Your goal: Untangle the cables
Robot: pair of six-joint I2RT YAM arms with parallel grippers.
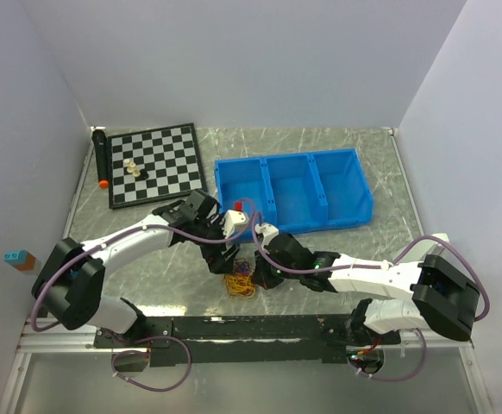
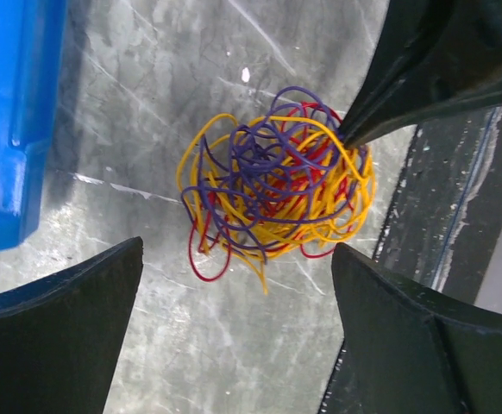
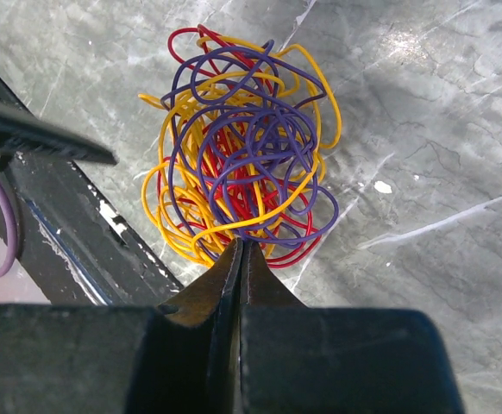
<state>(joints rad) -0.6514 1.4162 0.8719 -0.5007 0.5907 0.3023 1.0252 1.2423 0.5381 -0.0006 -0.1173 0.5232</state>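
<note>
The cables [image 1: 241,282] lie as one tangled ball of thin yellow-orange, red and purple strands [image 2: 277,185] on the grey table, just in front of the blue bin. My left gripper [image 2: 238,254] hovers over them, open wide, its fingers on either side of the ball's near edge and touching nothing. From the right, my right gripper [image 3: 241,246] has its jaws pressed together, the tip pushed into the edge of the tangle [image 3: 242,164] with strands pinched at it. Its dark tip [image 2: 348,131] also shows in the left wrist view.
A blue three-compartment bin [image 1: 221,185] stands just behind the cables; its wall [image 2: 9,129] fills the left of the left wrist view. A chessboard [image 1: 169,168] with a few pieces and a black pen [image 1: 101,155] sit far left. The black base rail [image 1: 251,328] runs right beside the tangle.
</note>
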